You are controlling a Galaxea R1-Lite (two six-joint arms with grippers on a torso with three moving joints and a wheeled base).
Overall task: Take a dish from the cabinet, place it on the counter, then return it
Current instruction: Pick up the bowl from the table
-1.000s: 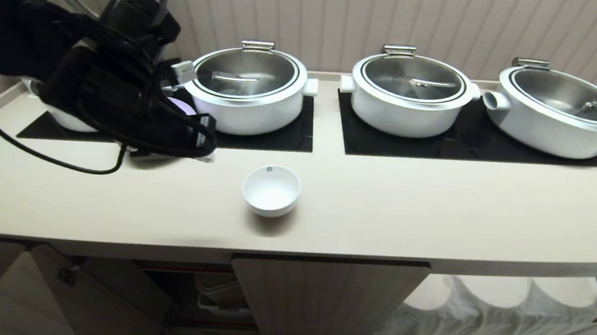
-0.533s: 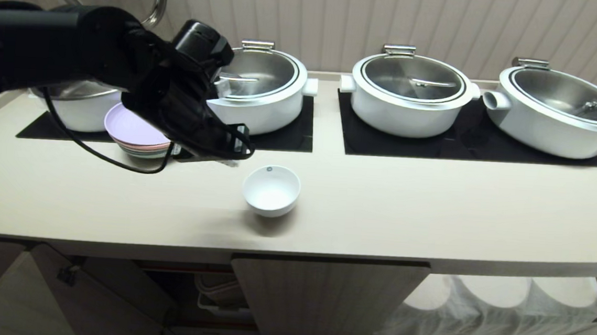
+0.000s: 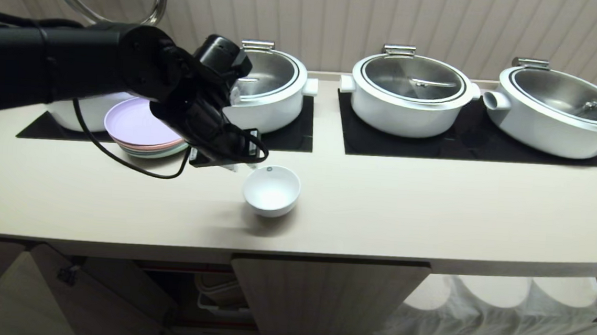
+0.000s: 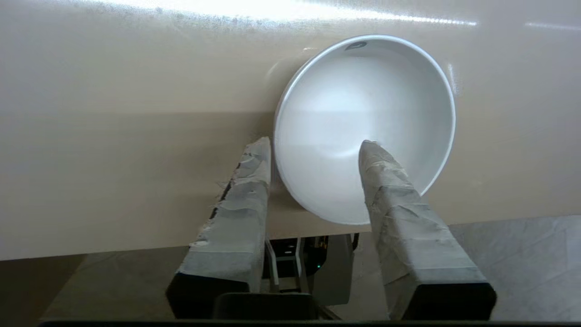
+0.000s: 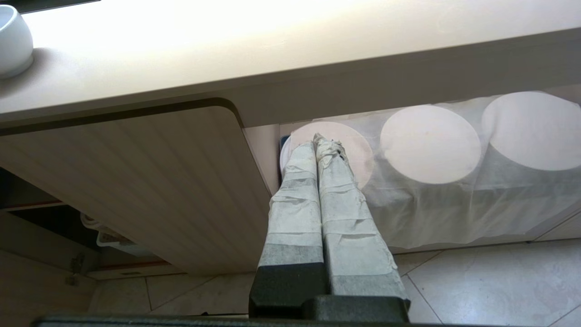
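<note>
- Your left gripper (image 3: 241, 164) is now arriving at the dish (image 3: 271, 190), having swung across from over the pastel plates (image 3: 140, 134).
- Its jaws are now standing partly parted, straddling the near rim and gripping nothing.
- The dish is sitting upright on the counter (image 3: 432, 208), so you're setting up the return to the cabinet (image 3: 328, 301).
- Your right gripper (image 5: 321, 141) is hanging closed and empty beside that cabinet.

Ribbed beige wall panelling (image 3: 341, 13), pale tiled floor (image 5: 476, 281)

Left gripper (image 4: 313, 150) jaws parted; right gripper (image 5: 323, 141) jaws pressed together.
</note>
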